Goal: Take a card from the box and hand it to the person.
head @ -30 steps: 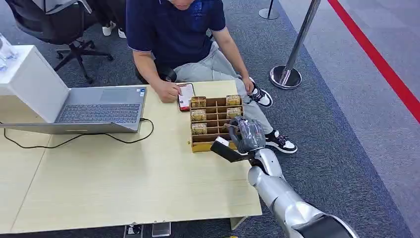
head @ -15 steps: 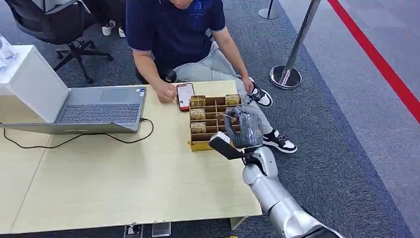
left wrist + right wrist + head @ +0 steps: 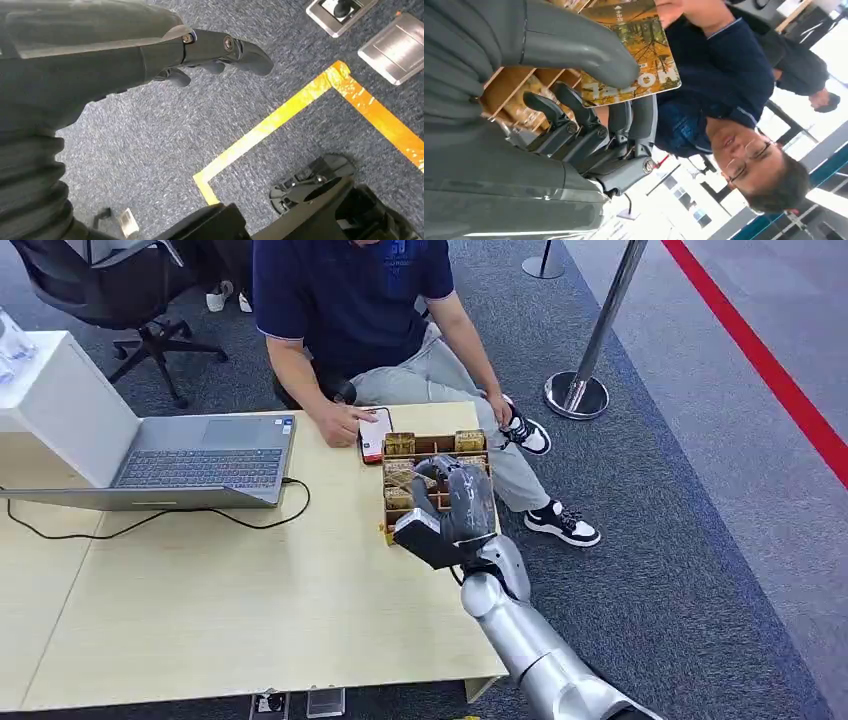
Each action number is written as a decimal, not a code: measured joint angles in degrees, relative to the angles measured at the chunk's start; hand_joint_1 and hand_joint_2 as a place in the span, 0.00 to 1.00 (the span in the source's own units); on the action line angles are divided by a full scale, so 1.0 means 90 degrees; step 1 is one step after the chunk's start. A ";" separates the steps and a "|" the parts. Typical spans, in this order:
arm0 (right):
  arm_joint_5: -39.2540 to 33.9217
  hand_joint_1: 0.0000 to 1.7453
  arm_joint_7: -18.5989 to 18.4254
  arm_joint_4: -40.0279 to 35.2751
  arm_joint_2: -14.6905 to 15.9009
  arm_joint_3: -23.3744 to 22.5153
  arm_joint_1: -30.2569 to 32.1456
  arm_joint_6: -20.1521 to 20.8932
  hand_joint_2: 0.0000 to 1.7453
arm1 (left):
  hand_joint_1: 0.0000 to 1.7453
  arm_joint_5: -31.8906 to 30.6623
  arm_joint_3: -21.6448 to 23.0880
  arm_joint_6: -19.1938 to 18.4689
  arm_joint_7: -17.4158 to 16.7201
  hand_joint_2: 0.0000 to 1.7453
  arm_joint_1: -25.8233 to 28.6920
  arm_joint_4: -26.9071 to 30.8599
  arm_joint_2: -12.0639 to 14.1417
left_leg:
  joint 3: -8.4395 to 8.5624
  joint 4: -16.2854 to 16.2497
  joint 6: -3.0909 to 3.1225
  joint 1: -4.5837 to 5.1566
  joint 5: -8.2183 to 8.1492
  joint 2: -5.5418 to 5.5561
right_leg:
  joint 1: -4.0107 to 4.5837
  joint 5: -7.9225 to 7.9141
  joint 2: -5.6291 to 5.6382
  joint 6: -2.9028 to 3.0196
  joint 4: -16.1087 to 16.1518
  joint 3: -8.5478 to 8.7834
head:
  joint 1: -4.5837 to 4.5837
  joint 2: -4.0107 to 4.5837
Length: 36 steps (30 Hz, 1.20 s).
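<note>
card (image 3: pixel 634 55), orange with autumn trees printed on it, sits pinched between my right hand's (image 3: pixel 455 502) thumb and fingers (image 3: pixel 574 107) above the box (image 3: pixel 432 485) at centre frame on the table (image 3: pixel 200 590). left of the box lie a laptop (image 3: pixel 190 455) and a phone (image 3: pixel 374 434) under the person's hand (image 3: pixel 338 423). my left hand (image 3: pixel 150 55) hangs over carpet, fingers loosely apart, holding nothing.

Grey carpet (image 3: pixel 680 540) with a red stripe (image 3: pixel 770 370) upper right; pale wooden desk (image 3: pixel 200 620); office chair (image 3: pixel 110 290) upper left.
</note>
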State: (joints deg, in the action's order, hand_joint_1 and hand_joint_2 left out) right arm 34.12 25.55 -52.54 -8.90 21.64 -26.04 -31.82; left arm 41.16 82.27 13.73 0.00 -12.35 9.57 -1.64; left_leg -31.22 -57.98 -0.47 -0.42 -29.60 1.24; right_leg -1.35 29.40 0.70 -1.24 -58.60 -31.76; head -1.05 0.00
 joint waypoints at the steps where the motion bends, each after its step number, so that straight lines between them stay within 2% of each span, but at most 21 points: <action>1: -0.0010 0.95 0.0010 0.0012 -0.0032 0.0015 -0.0002 0.0015 1.00 | 0.00 -0.0012 0.0010 -0.0017 0.0005 1.00 -0.0002 0.0000 0.0000 | 0.0000 0.0000 0.0000 0.0000 0.0000 0.0000 | 0.0000 0.0000 0.0000 0.0000 0.0000 0.0000 | 0.0000 0.0000; 7: -0.0223 0.95 0.0136 0.0214 -0.0221 0.0092 -0.0144 0.0073 1.00 | 0.00 -0.0046 0.0121 -0.0075 0.0053 1.00 -0.0021 0.0000 0.0000 | 0.0000 0.0000 0.0000 0.0000 0.0000 0.0000 | 0.0000 0.0000 0.0000 0.0000 0.0000 0.0000 | 0.0005 0.0000; 17: -0.0236 0.95 0.0090 0.0551 -0.0420 0.0260 -0.0508 0.0185 1.00 | 0.00 -0.0061 0.0160 -0.0131 0.0046 1.00 -0.0032 0.0000 0.0000 | 0.0000 0.0000 0.0000 0.0000 0.0000 0.0000 | 0.0000 0.0000 0.0000 0.0000 0.0000 0.0000 | 0.0002 0.0000; 18: -0.0240 0.95 0.0083 0.0593 -0.0430 0.0267 -0.0531 0.0185 1.00 | 0.00 -0.0080 0.0168 -0.0107 0.0019 1.00 -0.0033 0.0000 0.0000 | 0.0000 0.0000 0.0000 0.0000 0.0000 -0.0001 | 0.0000 0.0000 0.0000 0.0000 0.0000 0.0000 | 0.0000 0.0000; 19: -0.0243 1.00 0.0078 0.0627 -0.0432 0.0277 -0.0548 0.0187 1.00 | 0.00 -0.0122 0.0175 -0.0012 -0.0056 1.00 -0.0040 0.0000 0.0000 | 0.0000 0.0000 0.0000 0.0000 0.0000 -0.0001 | 0.0000 0.0000 0.0000 0.0000 0.0000 0.0000 | 0.0002 0.0000; 22: -0.0245 1.00 0.0070 0.0687 -0.0437 0.0328 -0.0563 0.0185 1.00 | 0.00 -0.0245 0.0275 0.0355 -0.0362 1.00 -0.0063 0.0000 0.0000 | 0.0000 0.0000 0.0000 0.0000 0.0000 -0.0001 | 0.0000 0.0000 0.0000 0.0000 0.0000 0.0000 | 0.0002 0.0000; 24: -0.0250 1.00 0.0070 0.0719 -0.0437 0.0340 -0.0576 0.0185 1.00 | 0.00 -0.0262 0.0321 0.0437 -0.0557 1.00 -0.0076 0.0000 0.0000 | 0.0000 0.0000 0.0000 0.0000 0.0000 0.0001 | 0.0000 0.0000 -0.0001 0.0000 0.0000 0.0000 | 0.0005 0.0000; 25: -0.0253 0.20 0.0068 0.0733 -0.0442 0.0350 -0.0583 0.0182 1.00 | 0.00 -0.0260 0.0342 0.0418 -0.0639 1.00 -0.0074 -0.0002 0.0000 | 0.0001 0.0000 0.0000 0.0000 0.0000 0.0000 | 0.0000 0.0000 0.0000 0.0000 -0.0001 0.0000 | 0.0000 0.0000; 26: -0.0255 0.00 0.0068 0.0746 -0.0444 0.0352 -0.0585 0.0175 0.00 | 0.00 -0.0226 0.0352 0.0382 -0.0668 0.00 -0.0057 -0.0007 0.0010 | 0.0001 0.0000 0.0000 0.0000 0.0000 -0.0001 | 0.0000 0.0000 0.0001 0.0000 0.0000 -0.0003 | 0.0010 0.0000; 28: -0.0260 0.00 0.0056 0.0767 -0.0444 0.0352 -0.0585 0.0153 0.00 | 0.00 -0.0158 0.0347 0.0287 -0.0668 0.00 -0.0036 -0.0019 0.0022 | -0.0001 -0.0001 0.0000 0.0000 0.0000 0.0002 | 0.0000 0.0000 -0.0001 0.0000 0.0000 -0.0003 | 0.0029 0.0000; 36: -0.0260 0.00 -0.0007 0.0779 -0.0452 0.0357 -0.0586 0.0138 0.00 | 0.00 -0.0107 0.0347 0.0121 -0.0717 0.00 -0.0028 -0.0034 0.0022 | -0.0002 -0.0001 0.0000 0.0000 0.0000 0.0001 | 0.0000 0.0000 0.0000 0.0000 0.0001 -0.0002 | -0.0010 0.0000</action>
State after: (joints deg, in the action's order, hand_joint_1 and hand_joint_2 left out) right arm 31.78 25.49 -45.53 -12.96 24.85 -31.31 -30.58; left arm 40.19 85.40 14.82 -6.45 -12.61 9.27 -1.44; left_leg -31.24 -57.99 -0.47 -0.42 -29.60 1.25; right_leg -1.35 29.40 0.70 -1.24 -58.59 -31.78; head -1.14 0.00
